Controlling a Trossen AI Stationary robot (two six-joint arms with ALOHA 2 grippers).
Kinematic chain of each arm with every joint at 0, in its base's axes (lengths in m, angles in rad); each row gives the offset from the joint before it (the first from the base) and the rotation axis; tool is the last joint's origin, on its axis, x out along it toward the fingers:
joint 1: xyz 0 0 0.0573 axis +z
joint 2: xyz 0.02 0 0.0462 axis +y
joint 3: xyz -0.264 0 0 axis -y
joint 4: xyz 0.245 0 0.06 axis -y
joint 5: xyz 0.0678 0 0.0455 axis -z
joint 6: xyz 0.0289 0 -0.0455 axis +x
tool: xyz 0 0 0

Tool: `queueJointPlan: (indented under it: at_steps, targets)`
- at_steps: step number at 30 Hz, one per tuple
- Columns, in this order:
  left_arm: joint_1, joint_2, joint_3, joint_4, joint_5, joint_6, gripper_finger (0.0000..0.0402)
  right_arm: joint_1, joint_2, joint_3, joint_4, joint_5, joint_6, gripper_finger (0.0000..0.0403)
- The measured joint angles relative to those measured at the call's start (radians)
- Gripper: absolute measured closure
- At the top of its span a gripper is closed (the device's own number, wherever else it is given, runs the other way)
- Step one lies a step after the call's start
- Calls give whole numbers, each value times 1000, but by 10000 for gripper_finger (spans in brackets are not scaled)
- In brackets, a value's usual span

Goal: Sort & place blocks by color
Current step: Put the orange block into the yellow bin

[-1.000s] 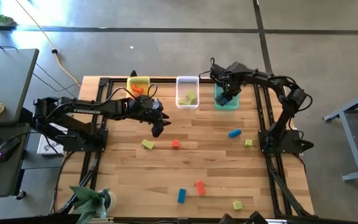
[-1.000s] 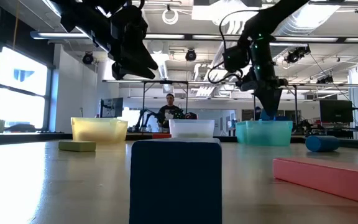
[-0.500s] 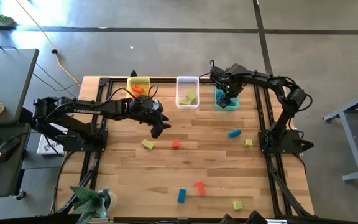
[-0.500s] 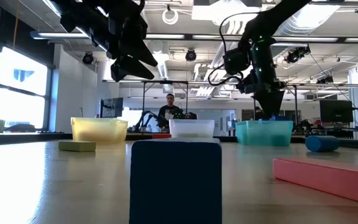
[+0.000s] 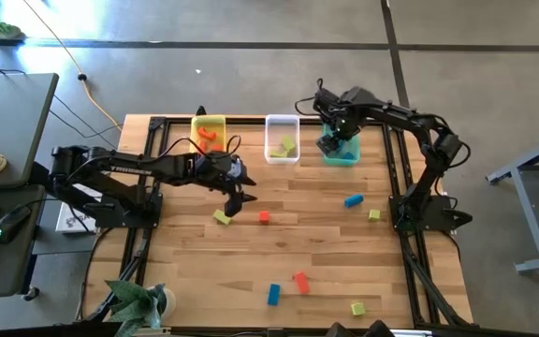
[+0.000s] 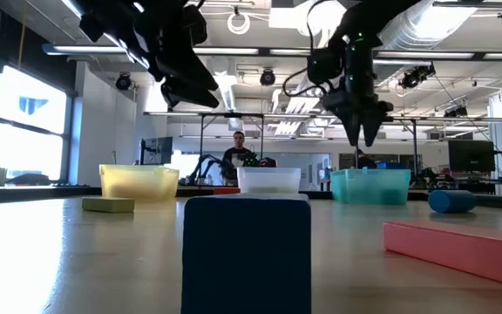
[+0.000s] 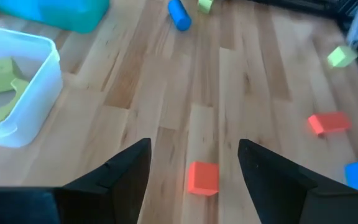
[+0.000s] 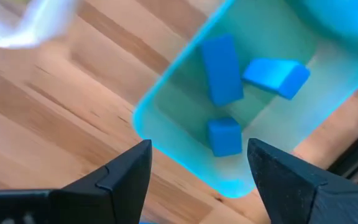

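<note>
My left gripper (image 5: 235, 201) hovers open over the table's middle. In its wrist view a red-orange cube (image 7: 202, 178) lies on the wood below the gap between its fingers. A yellow-green block (image 5: 222, 217) lies some way from it, toward the table's left. My right gripper (image 5: 330, 142) hangs open above the teal bin (image 5: 344, 153), clear of its rim in the low view (image 6: 361, 131). Three blue blocks (image 8: 222, 68) lie on the bin's floor. Red-orange blocks sit in the yellow bin (image 5: 208, 131), and yellow-green ones in the clear bin (image 5: 282, 139).
Loose on the table are a blue cylinder (image 5: 352, 200), a yellow-green cube (image 5: 373, 215), a blue block (image 5: 273, 294), a red bar (image 5: 300, 282) and a yellow-green block (image 5: 357, 308). The three bins line the far edge. A person stands in the room behind (image 6: 238, 153).
My right gripper has risen out of the teal bin and shifted slightly toward the table's left. My left gripper has moved a little toward the near edge, closer to the yellow-green block and the red-orange cube.
</note>
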Motion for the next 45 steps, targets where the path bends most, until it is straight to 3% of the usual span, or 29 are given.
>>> queueJointPlan:
  at_steps: [17,26,45]
  targets:
    - [-89,208,0,64,-95,40,172,90,0,90,34,18,197,151]
    - [-117,287,0,144,-96,39,172,132,0,90,39,89,250,151]
    - [-150,468,0,242,-89,39,172,178,0,89,67,96,312,151]
